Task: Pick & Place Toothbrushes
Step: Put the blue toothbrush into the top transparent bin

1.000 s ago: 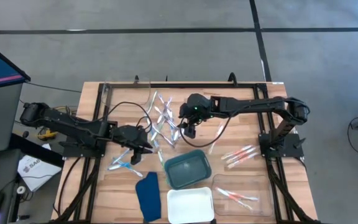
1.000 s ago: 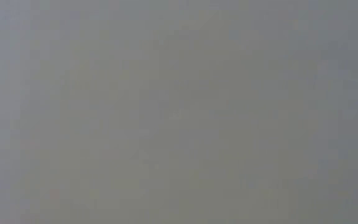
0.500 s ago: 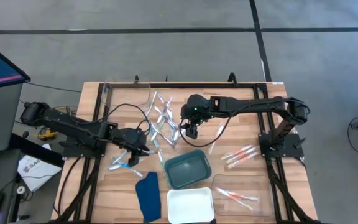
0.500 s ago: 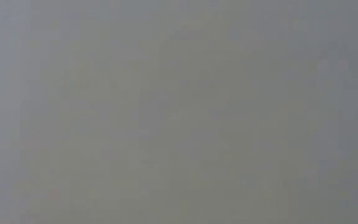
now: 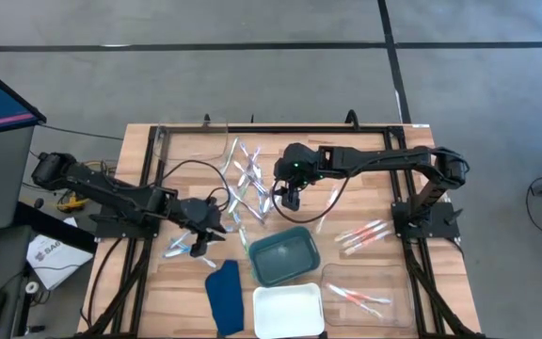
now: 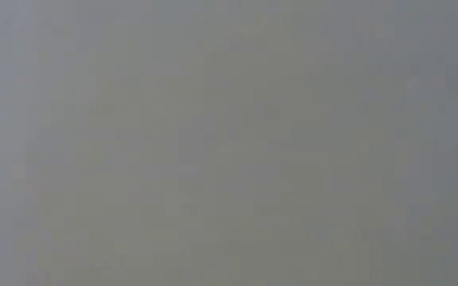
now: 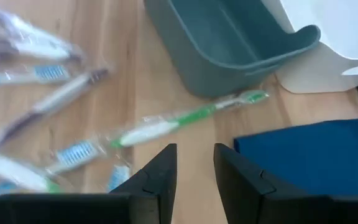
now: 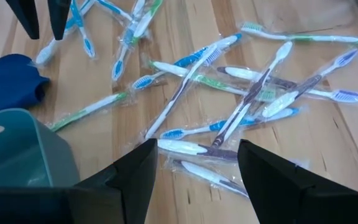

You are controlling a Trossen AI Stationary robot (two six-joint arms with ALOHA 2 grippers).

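Observation:
Wrapped toothbrushes [image 5: 247, 188] lie in a loose pile at the table's middle, with blue, green and purple-grey ones [image 8: 229, 106] crossing each other. A few blue ones [image 5: 182, 250] lie to the left, and a green one [image 7: 185, 121] rests flat beside the teal bin. My left gripper [image 7: 194, 171] is open with a narrow gap, low over bare wood between the green toothbrush and the blue cloth [image 7: 303, 149]. My right gripper [image 8: 194, 168] is half open above the pile's near side. The low view shows only grey.
A teal bin [image 5: 283, 254] and a white tray [image 5: 288, 311] stand near the front edge, with the dark blue cloth [image 5: 222, 294] to their left. Pink-orange toothbrushes [image 5: 363, 235] lie on the right, and more lie in a clear tray [image 5: 365, 294]. Another clear tray [image 5: 191, 146] sits far left.
My left gripper has moved a little toward the table's near edge, closer to the blue toothbrushes and the cloth. The toothbrushes have stayed where they were.

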